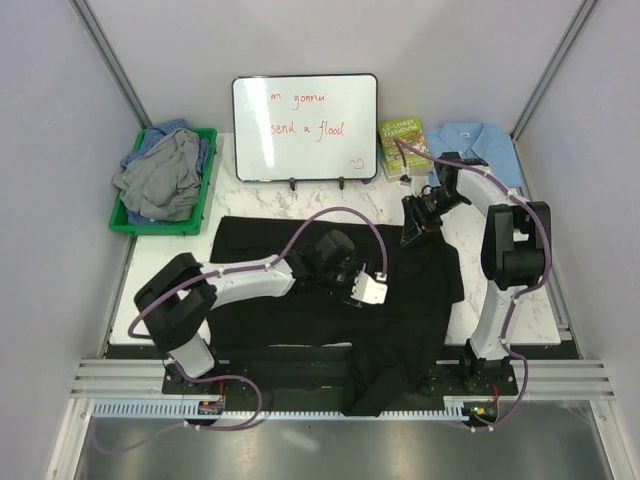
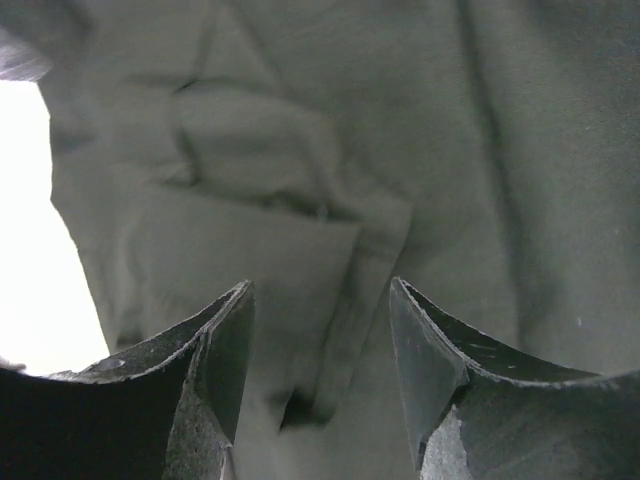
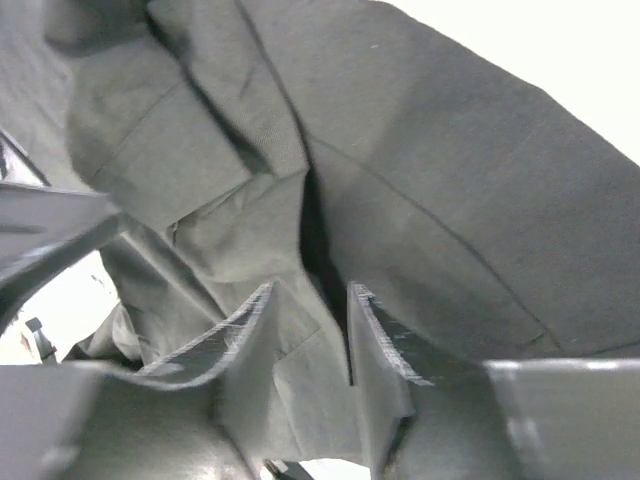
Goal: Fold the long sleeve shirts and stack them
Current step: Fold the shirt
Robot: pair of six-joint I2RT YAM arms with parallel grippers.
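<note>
The black shirt [image 1: 300, 335] lies on the counter [image 1: 250, 200]. The left hand [image 1: 372, 290], at its centre, gapes empty. The right hand [image 1: 415, 225], at two o'clock, is barely parted, its grip unclear.

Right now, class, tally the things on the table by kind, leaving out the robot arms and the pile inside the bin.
Shirts: 2 (black shirt, light blue shirt)
Whiteboard: 1
Book: 1
Green bin: 1
Total: 5
</note>
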